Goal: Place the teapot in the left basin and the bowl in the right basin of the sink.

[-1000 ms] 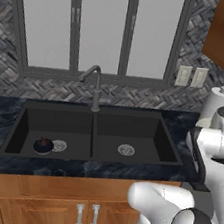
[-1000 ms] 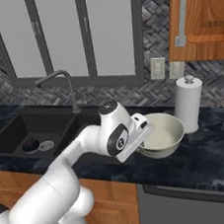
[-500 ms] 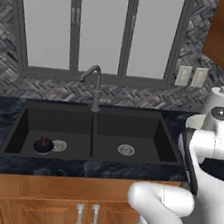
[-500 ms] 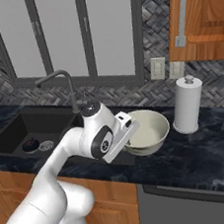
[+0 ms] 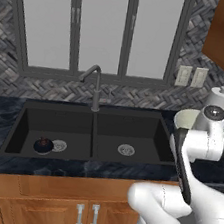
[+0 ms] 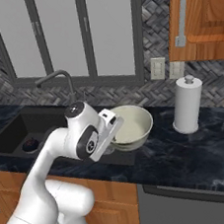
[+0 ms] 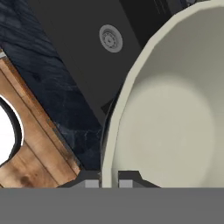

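Above the counter's sink edge, gripper clamps rim of bowl, lifted clear; teapot sits in left basin.

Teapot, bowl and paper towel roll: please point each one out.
teapot point(image 5: 43, 146), left base view: on its dark round body, in the left basin.
bowl point(image 6: 134, 124), right base view: on its pale inner wall.
paper towel roll point(image 6: 187, 108), right base view: on its white side.

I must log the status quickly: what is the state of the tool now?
Tool: closed on the rim of the bowl, holding it.
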You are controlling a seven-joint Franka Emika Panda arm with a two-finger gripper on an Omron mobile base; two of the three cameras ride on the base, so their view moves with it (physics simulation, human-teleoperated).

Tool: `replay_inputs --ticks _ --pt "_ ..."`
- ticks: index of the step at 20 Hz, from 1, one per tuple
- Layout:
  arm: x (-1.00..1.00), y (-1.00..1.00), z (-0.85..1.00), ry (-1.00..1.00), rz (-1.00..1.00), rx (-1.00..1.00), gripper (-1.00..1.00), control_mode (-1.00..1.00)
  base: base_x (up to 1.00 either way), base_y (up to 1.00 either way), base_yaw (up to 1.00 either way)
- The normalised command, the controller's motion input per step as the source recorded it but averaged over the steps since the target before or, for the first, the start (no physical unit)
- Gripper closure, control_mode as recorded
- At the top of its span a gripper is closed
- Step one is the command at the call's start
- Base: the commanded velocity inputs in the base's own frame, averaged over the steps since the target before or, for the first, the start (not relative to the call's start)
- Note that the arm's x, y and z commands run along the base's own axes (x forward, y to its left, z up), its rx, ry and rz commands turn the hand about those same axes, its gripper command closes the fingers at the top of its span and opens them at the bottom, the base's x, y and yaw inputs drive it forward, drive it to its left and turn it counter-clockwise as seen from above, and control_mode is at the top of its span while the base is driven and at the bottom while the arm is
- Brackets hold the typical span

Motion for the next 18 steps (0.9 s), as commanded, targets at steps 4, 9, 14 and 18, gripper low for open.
replay_inputs --ticks 4,9,14,18 --pt "0.07 0.38 0.13 0.0 0.06 0.0 1.0 -1.0 0.0 0.0 0.0" --pt "0.14 0.42 0.14 0.0 0.04 0.0 1.0 -1.0 0.0 0.0 0.0" --pt "0.21 0.32 0.07 0.01 0.0 0.01 1.0 -1.0 0.0 0.0 0.0" --pt "0.26 0.28 0.01 0.06 0.0 0.04 1.0 -1.0 0.0 0.0 0.0"
